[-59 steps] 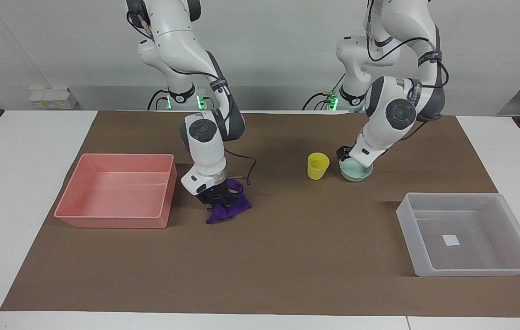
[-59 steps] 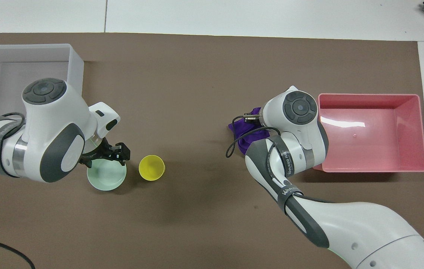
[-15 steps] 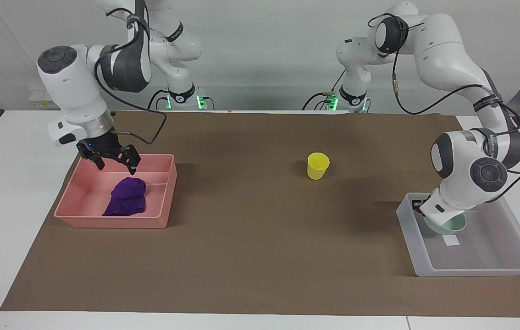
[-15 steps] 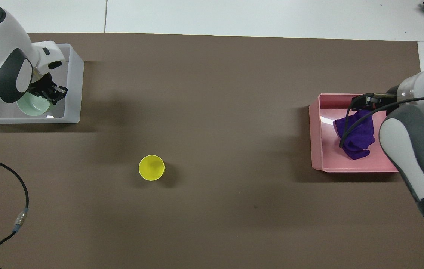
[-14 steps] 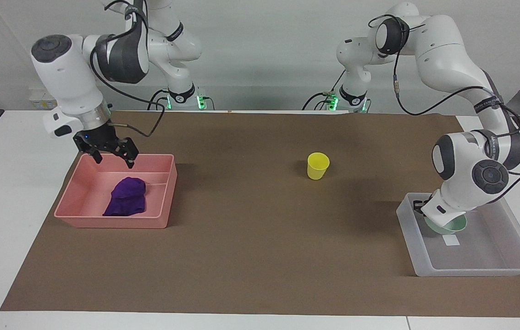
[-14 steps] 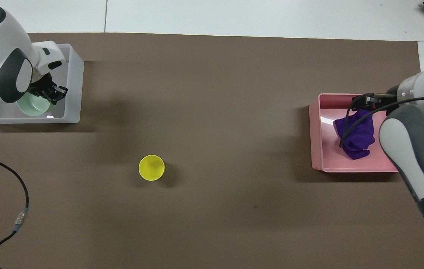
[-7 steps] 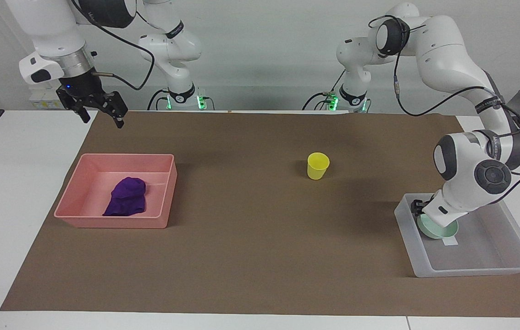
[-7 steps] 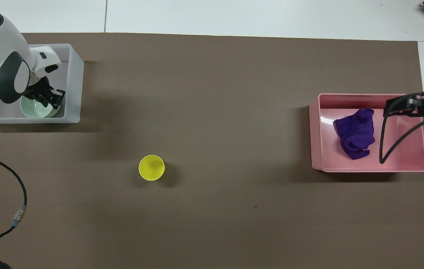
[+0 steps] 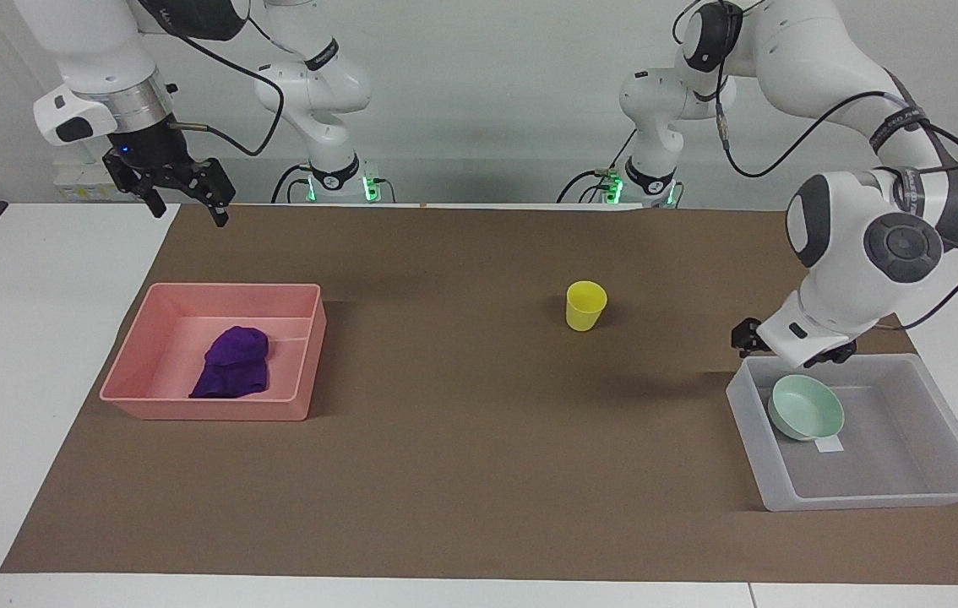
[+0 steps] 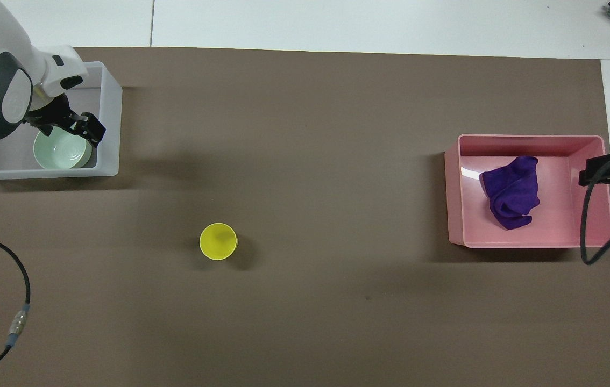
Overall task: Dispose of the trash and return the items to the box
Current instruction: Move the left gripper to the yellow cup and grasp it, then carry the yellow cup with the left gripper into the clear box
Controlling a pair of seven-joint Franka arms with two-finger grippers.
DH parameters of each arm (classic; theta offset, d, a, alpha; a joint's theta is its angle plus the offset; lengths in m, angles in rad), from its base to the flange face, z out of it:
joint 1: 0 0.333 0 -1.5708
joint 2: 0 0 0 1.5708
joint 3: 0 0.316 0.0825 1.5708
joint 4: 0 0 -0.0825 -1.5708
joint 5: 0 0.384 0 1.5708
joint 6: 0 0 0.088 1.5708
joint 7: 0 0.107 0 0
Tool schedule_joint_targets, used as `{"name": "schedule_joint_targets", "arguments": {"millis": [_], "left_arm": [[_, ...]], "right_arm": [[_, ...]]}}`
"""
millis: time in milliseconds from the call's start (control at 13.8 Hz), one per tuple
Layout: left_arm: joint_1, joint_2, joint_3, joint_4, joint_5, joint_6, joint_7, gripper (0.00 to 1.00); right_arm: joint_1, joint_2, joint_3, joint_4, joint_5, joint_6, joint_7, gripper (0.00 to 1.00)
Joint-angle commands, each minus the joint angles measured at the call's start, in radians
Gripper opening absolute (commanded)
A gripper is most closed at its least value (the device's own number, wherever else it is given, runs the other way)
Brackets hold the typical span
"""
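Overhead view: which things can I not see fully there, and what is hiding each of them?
- Right gripper: cut off by the picture's edge; only a black part and its cable show.
- Box: much of its floor lies under the left arm; its white label shows only in the facing view.
- Bowl: part of its rim is covered by the left gripper raised over it.

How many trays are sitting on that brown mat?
2. The pink tray lies at the right arm's end of the table and holds the purple cloth wad. The clear tray, at the left arm's end, holds the green bowl.
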Motion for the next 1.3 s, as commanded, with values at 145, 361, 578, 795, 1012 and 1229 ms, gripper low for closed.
{"name": "schedule_joint_targets", "arguments": {"millis": [145,361,578,795,1012,1229], "left_arm": [[-0.112,-0.04,-0.017,-0.101,-0.13,-0.032,-0.076,1.0],[-0.162,-0.222,-0.02,-0.473,-0.136,0.194,-0.077,1.0],[-0.208,-0.351,-0.02,-0.719,-0.185,0.314,-0.073,1.0],[-0.235,-0.347,-0.018,-0.783,-0.185,0.38,-0.069,1.0],[-0.234,-0.289,-0.02,-0.781,-0.187,0.443,-0.071,1.0],[-0.242,-0.267,-0.02,-0.769,-0.206,0.462,-0.076,0.31]], "right_arm": [[-0.01,-0.011,0.007,-0.013,0.004,-0.007,-0.017,1.0],[-0.01,-0.011,0.007,-0.013,0.005,-0.009,-0.015,1.0],[-0.01,-0.011,0.007,-0.013,0.005,-0.009,-0.017,1.0],[-0.01,-0.011,0.007,-0.013,0.005,-0.009,-0.017,1.0],[-0.01,-0.011,0.007,-0.013,0.005,-0.009,-0.017,1.0],[-0.01,-0.011,0.007,-0.013,0.005,-0.009,-0.017,1.0]]}}
